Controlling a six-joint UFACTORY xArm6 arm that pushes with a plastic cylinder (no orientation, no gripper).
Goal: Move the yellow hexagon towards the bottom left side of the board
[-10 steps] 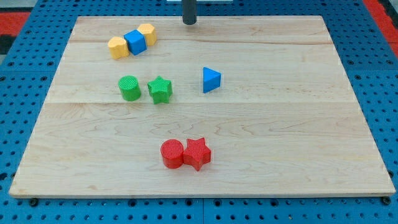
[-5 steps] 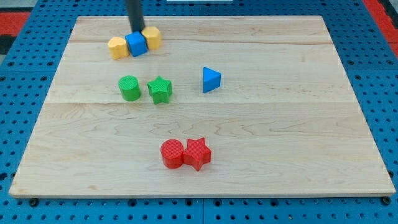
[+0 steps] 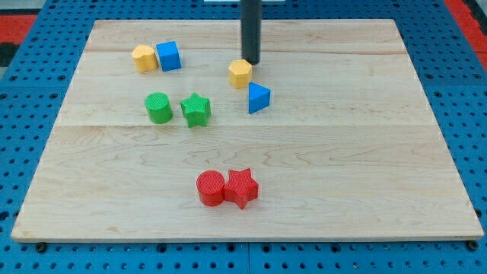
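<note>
The yellow hexagon (image 3: 240,73) lies on the wooden board (image 3: 342,152) near the top centre, just above the blue triangle (image 3: 258,98). My tip (image 3: 251,62) stands right behind the hexagon, at its upper right edge, touching or nearly touching it. A second yellow block (image 3: 143,58) sits at the upper left, against the blue cube (image 3: 169,55).
A green cylinder (image 3: 158,108) and a green star (image 3: 195,109) sit left of centre. A red cylinder (image 3: 211,188) and a red star (image 3: 241,187) touch each other near the bottom centre. Blue pegboard surrounds the board.
My tip swept left to the yellow-blue group, then back right. The yellow hexagon has left the blue cube and moved right and down, to just above the blue triangle.
</note>
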